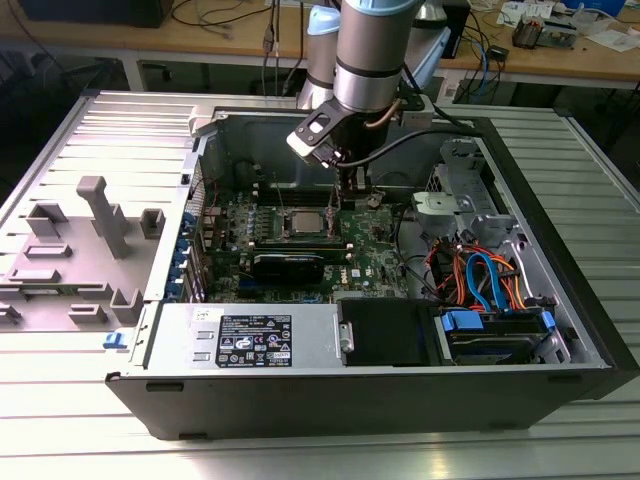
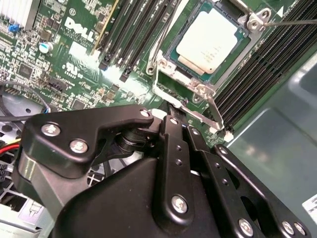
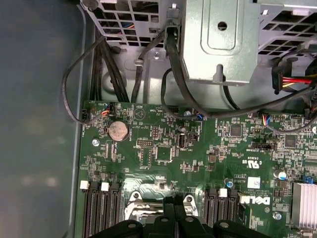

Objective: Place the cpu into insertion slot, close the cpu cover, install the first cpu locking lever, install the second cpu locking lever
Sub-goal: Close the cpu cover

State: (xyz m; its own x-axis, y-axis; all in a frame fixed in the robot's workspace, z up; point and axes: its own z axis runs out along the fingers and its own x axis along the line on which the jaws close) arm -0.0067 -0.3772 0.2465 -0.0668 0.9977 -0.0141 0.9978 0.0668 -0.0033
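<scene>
The cpu (image 2: 212,38), with its pale metal top, lies flat in the insertion slot (image 1: 283,226) on the green motherboard. The silver cpu cover (image 2: 192,75) stands open at the socket's side. One thin locking lever (image 2: 160,42) runs along one side of the socket. A second wire lever (image 2: 292,21) sticks out past the opposite corner. The raised cover's silver frame stands at the socket side closest to my fingers. My gripper (image 2: 181,121) is shut, its black fingers pressed together, with the tips just off that side. From outside, the gripper (image 1: 345,190) hangs over the board beside the cpu (image 1: 301,222).
Black memory slots (image 2: 133,34) flank the socket. A metal drive cage (image 3: 220,39) and black cables (image 3: 173,74) stand beyond the board's edge. A coin battery (image 3: 118,130) and a finned heatsink (image 3: 304,203) sit on the board. Coloured cables (image 1: 480,275) and the case walls hem the arm in.
</scene>
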